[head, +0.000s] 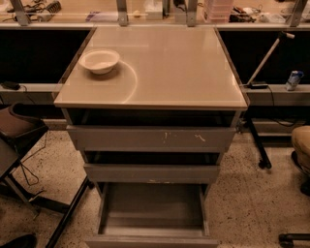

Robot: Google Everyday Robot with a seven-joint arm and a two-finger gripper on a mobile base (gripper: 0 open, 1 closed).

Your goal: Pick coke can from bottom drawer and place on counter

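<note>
The bottom drawer is pulled open at the lower middle of the camera view; the part of its inside that shows holds nothing. The coke can is not in view. The counter is the glossy beige top of the grey cabinet, with a curved ring mark near its left front. The gripper is not in view.
A white bowl sits on the counter's back left. Two scuffed drawers are partly pulled out above the bottom one. A cluttered shelf runs along the back. A chair stands left; a stand leg is at the right.
</note>
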